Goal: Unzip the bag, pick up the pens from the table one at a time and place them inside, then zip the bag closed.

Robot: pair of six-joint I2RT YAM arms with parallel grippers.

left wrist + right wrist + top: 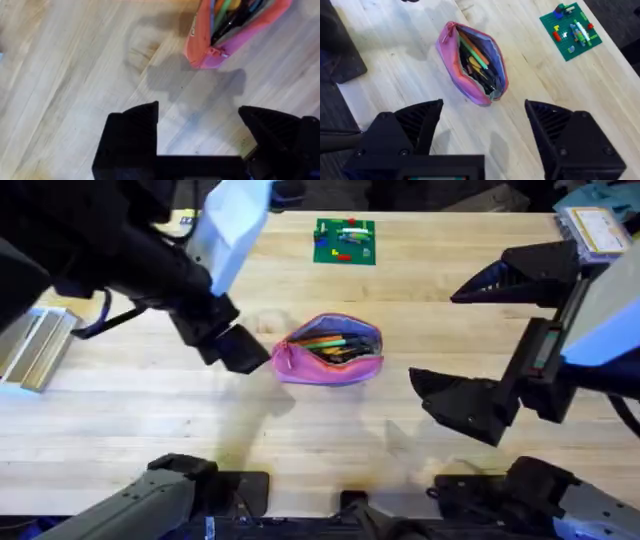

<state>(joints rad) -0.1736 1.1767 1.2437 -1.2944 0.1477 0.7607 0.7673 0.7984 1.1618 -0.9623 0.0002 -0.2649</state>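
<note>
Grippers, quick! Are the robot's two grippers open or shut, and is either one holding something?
Left gripper: open, holding nothing, just beside the pink bag.
Right gripper: open, holding nothing, hanging above the table.

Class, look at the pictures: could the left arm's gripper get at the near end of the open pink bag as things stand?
Probably yes. The left gripper is open beside the pink bag, with bare table between them.
</note>
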